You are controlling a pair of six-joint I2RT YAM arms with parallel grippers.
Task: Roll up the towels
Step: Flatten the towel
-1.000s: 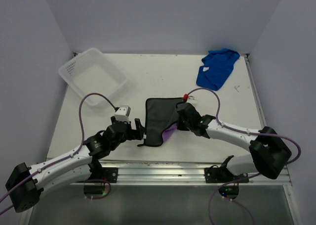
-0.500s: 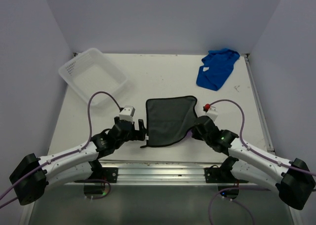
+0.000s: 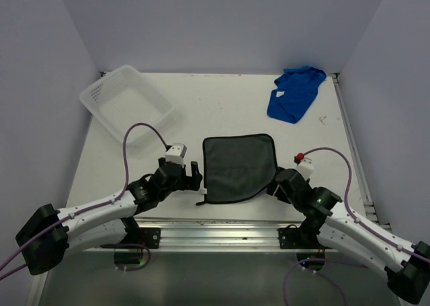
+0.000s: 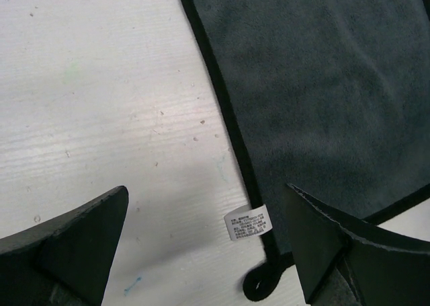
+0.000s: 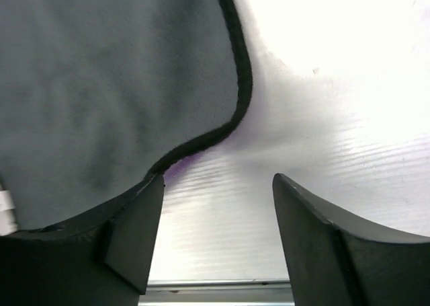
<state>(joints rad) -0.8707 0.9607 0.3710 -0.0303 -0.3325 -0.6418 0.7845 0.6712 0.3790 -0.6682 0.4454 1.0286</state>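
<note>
The grey towel lies spread flat at mid-frame, roughly square, dark with a black hem. A white tag and a black loop sit at its lower left corner, and a purple tinge shows under its lower right edge. The blue towel lies crumpled at the upper right.

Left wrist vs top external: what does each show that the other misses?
Left wrist only: print on the white tag at the edge of the dark grey towel. Top external only: the blue towel crumpled far right, the white basket far left, the right gripper at the grey towel's right corner. Both: the grey towel lying flat, the left gripper open beside it.
</note>
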